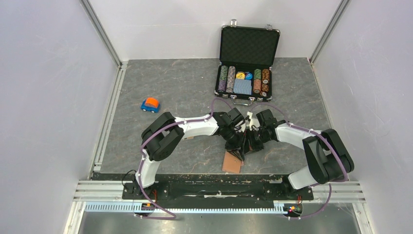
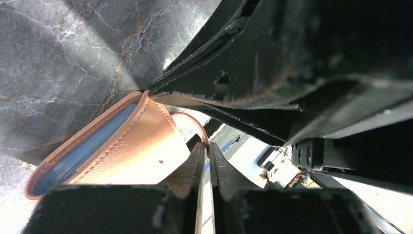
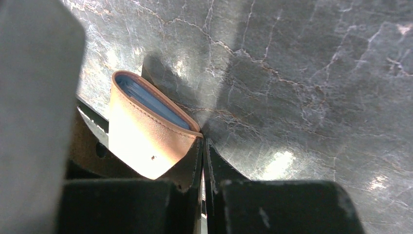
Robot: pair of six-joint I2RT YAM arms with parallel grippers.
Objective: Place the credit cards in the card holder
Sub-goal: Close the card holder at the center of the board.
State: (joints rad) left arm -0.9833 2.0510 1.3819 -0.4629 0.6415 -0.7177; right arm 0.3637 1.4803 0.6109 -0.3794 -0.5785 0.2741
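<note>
On the gray marbled table (image 1: pixel 185 83) our two arms meet over the card holder (image 3: pixel 141 141), a tan stitched leather fold with a smooth blue lining. We judge we are opening it. The left gripper (image 2: pixel 205 161) and right gripper (image 3: pixel 203 156) each pinch a leather edge, jaws almost together. Next comes a gentle opposite pull. We see no credit cards.

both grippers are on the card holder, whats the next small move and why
Probably ease the left gripper and right gripper slightly apart. Both look pinched on the tan edge of the holder, and its blue lining shows only as a narrow slit, likely too tight to load anything yet.
</note>
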